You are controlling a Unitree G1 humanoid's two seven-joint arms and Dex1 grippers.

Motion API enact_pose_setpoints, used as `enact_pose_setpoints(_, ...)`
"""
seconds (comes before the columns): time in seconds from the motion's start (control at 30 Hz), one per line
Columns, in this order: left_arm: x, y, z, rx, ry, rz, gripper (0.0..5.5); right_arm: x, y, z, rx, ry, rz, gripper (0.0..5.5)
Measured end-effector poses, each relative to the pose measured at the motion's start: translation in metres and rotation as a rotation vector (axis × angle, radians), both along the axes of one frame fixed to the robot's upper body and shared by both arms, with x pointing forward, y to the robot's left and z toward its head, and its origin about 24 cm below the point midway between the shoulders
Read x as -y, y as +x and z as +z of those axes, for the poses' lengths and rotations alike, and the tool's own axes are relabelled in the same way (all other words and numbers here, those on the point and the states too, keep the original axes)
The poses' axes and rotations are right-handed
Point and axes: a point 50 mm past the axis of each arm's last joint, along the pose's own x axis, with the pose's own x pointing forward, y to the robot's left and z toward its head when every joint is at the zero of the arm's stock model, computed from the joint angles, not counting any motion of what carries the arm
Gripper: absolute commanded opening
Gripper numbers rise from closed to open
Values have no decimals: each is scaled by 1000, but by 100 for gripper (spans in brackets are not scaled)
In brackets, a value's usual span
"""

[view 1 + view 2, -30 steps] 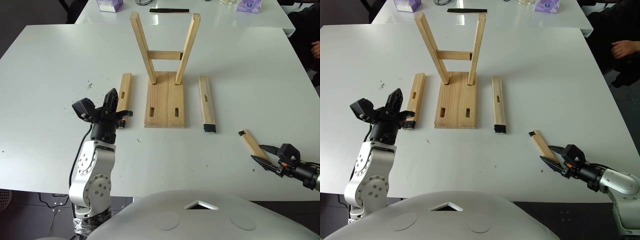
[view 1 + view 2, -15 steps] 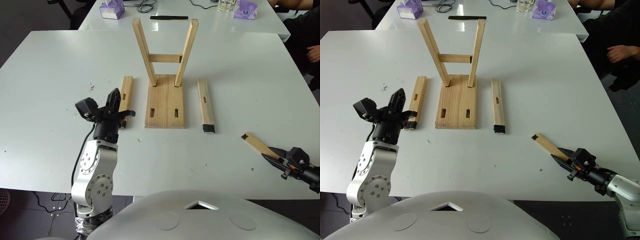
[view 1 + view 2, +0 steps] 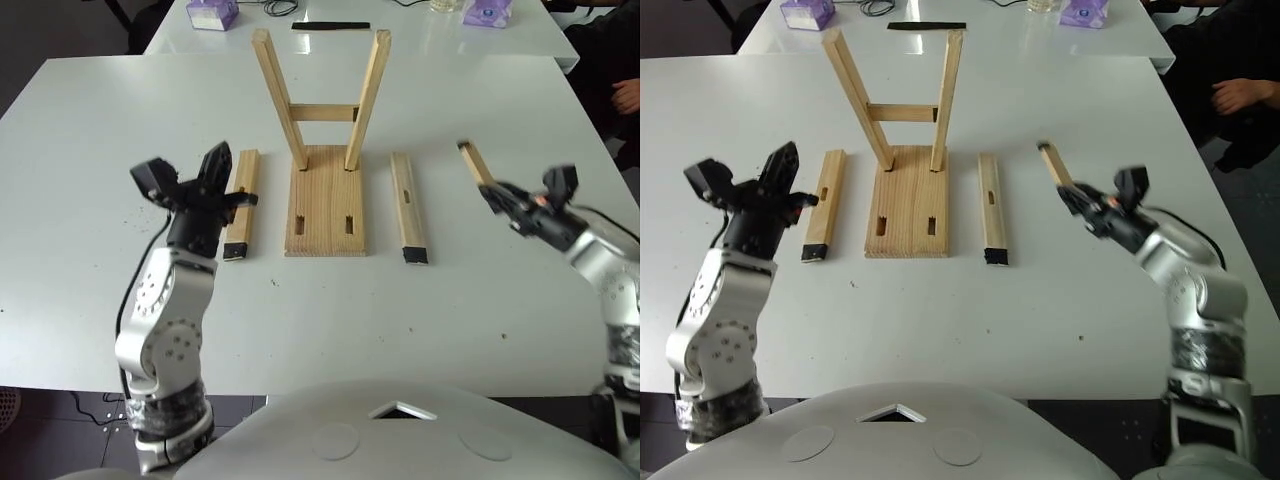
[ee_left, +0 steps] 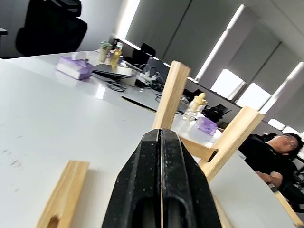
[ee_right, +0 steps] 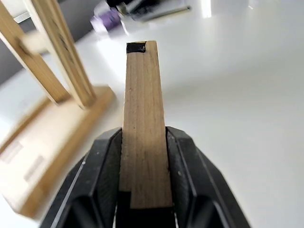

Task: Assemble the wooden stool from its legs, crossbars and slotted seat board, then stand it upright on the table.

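Note:
The slotted seat board (image 3: 325, 205) lies flat mid-table. Two legs joined by a crossbar (image 3: 322, 112) stand in its far slots, and its two near slots are bare. One loose leg (image 3: 240, 200) lies to its left, another loose leg (image 3: 408, 205) to its right. My left gripper (image 3: 218, 165) hovers shut and empty just left of the left loose leg; the left wrist view shows its fingers (image 4: 160, 142) pressed together. My right gripper (image 3: 500, 193) is shut on a short wooden stick (image 3: 472, 162) with a black tip, held in the air right of the right loose leg (image 5: 142, 109).
A second table behind carries a black strip (image 3: 330, 25) and purple tissue packs (image 3: 212, 12). A person's hand (image 3: 630, 95) rests at the right edge. Dark specks (image 3: 180, 172) dot the table at left. The near half of the table is bare white surface.
My right gripper has carried the stick from the table's near right edge up and away, to beside the right loose leg. The left gripper rose slightly. The head camera shifted.

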Motion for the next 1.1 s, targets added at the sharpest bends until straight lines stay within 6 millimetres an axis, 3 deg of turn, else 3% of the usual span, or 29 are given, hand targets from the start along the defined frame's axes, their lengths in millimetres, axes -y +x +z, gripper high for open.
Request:
enact_pose_setpoints(0.13,19,27,33,95,-95,-273,0,-32,19,35,102,198,89,131)
enact_pose_setpoints(0.27,22,45,53,106,-170,-465,55,-29,18,72,260,281,135,131)
enact_pose_setpoints(0.37,15,47,61,109,-217,-550,98,-32,8,84,324,286,216,131)
enact_pose_setpoints(0.5,7,43,77,133,-300,-681,160,-43,-4,81,309,286,339,131)
enact_pose_setpoints(0.77,21,34,88,81,-317,-923,287,-73,-14,81,305,373,468,131)
enact_pose_setpoints(1.1,35,26,84,30,-269,-1053,292,-93,-23,80,263,395,595,131)
